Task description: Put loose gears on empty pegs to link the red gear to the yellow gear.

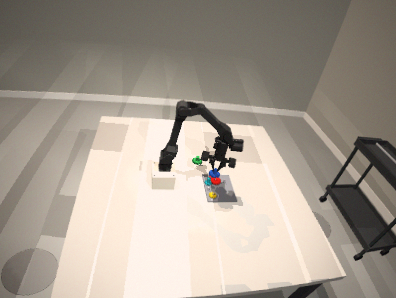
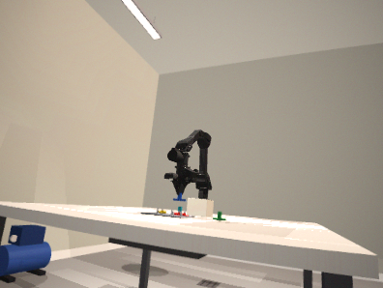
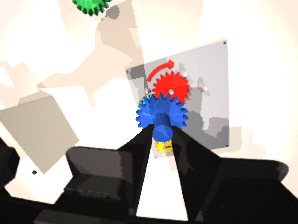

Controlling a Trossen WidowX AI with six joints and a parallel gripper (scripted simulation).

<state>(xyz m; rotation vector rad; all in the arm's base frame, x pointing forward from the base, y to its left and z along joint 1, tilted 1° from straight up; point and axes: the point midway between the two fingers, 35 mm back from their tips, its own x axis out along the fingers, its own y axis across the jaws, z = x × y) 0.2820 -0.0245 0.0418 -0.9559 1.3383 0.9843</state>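
My gripper (image 1: 215, 170) (image 2: 180, 194) (image 3: 162, 128) is shut on the stem of the blue gear (image 1: 214, 174) (image 2: 179, 199) (image 3: 161, 113). The blue gear hangs level above the grey board (image 1: 229, 197) (image 3: 217, 70), clear of it. The red gear (image 1: 216, 181) (image 2: 178, 214) (image 3: 171, 86) sits on the board, partly covered by the blue gear in the wrist view. The yellow gear (image 1: 213, 195) (image 2: 162, 212) (image 3: 163, 144) sits on the board. A teal gear (image 1: 207, 182) (image 2: 180, 209) is on the board between them, mostly hidden in the wrist view. A green gear (image 1: 197, 160) (image 2: 220, 217) (image 3: 91, 5) stands on the table.
A curved red arrow (image 3: 160, 68) lies beside the red gear. Empty pegs (image 3: 203, 87) show on the board's far side from the arm's base. A pale block (image 1: 163, 181) (image 2: 200, 207) (image 3: 40, 132) stands at the arm's base. A dark cart (image 1: 356, 210) stands beyond the table.
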